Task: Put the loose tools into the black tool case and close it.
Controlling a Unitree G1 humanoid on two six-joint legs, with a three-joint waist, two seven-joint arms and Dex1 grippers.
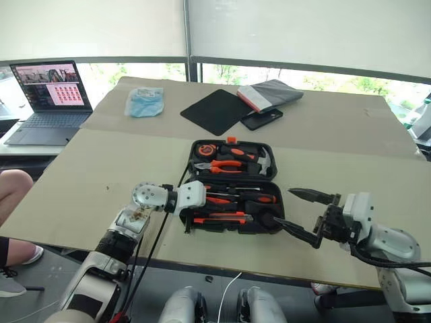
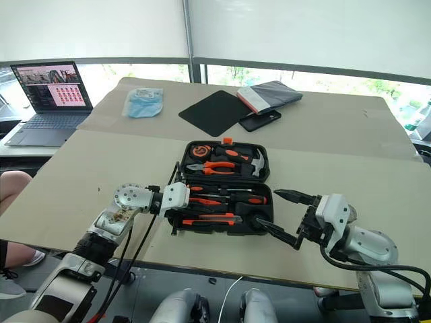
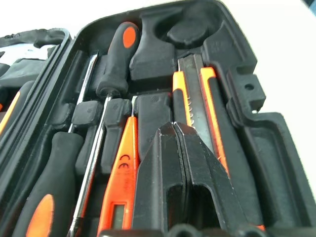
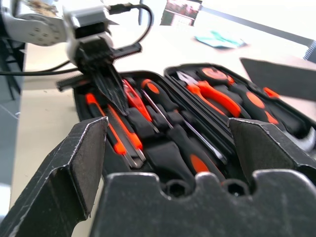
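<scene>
A wide table (image 1: 101, 182) covered in tan board fills the scene. Near its front edge, about the middle, lies the black hard-plastic hinged tool case (image 1: 232, 186), open flat like a clamshell, its two halves one behind the other and its small orange latch (image 1: 231, 140) on the far rim. The case's long axis runs across the table, left to right.

The far half holds orange-handled pliers (image 1: 225, 165) and a steel-headed hammer (image 1: 262, 160). The near half holds the loose tools, all lying lengthwise along the case. Two black-and-orange-handled screwdrivers with steel shafts lie head to tail: one (image 3: 109, 79) has its handle toward the case's right end, the other (image 3: 47, 192) its handle toward the left end. Beside them sits the slim all-orange tester screwdriver (image 3: 122, 182), and nearest the front rim the black-and-orange utility knife (image 3: 197, 106), blade end toward the right.

The left gripper (image 1: 217, 202) reaches in from the case's left end, its two black fingers (image 3: 192, 173) pressed together with nothing between them, tips down over the near half just above the knife and tester.

The right gripper (image 1: 300, 215) hangs level just off the case's right front corner, jaws spread wide and empty, pointing toward the case.

Farther back lie a flat black square mat (image 1: 215, 110), a black phone (image 1: 262, 119) and a grey folded pouch (image 1: 271, 93).
</scene>
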